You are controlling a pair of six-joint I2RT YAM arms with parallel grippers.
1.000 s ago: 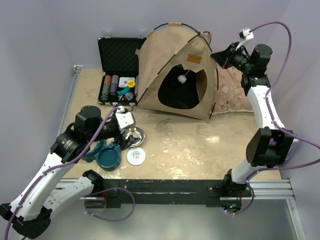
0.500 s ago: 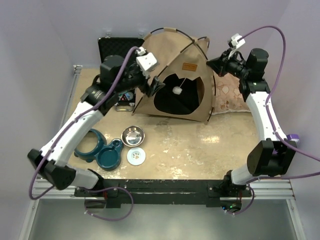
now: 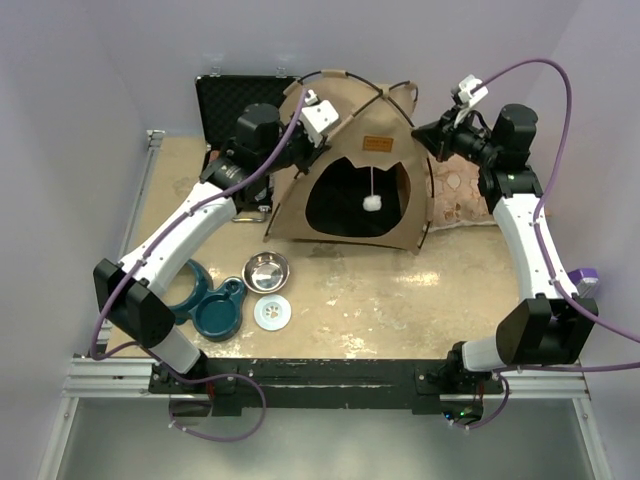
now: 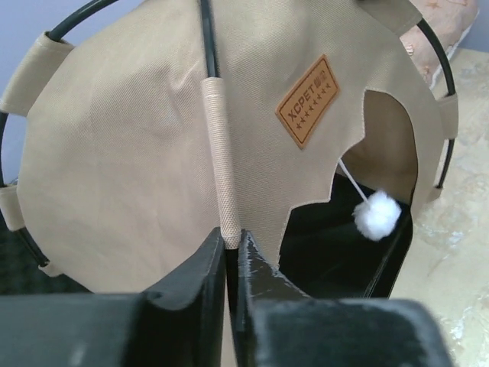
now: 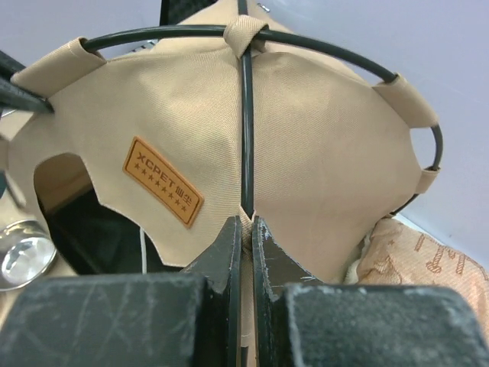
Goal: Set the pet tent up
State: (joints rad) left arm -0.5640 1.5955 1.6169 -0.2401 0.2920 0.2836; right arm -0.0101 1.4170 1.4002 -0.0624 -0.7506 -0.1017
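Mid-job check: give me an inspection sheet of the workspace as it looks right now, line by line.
Surface: beige table, mottled with worn patches.
Job's things: pet tent standing upright, doorway facing the arms, pom-pom hanging in it.
Clutter: open black case behind on the left; pillow right of the tent; steel bowl, teal double bowl and white disc in front.
Grippers: left gripper, fingers pinched on a pole sleeve; right gripper, fingers pinched on a pole seam.
Cables: purple cables along both arms, the right one arcing high.
Surroundings: lavender walls; metal rails; a purple-and-white object by the right wall.
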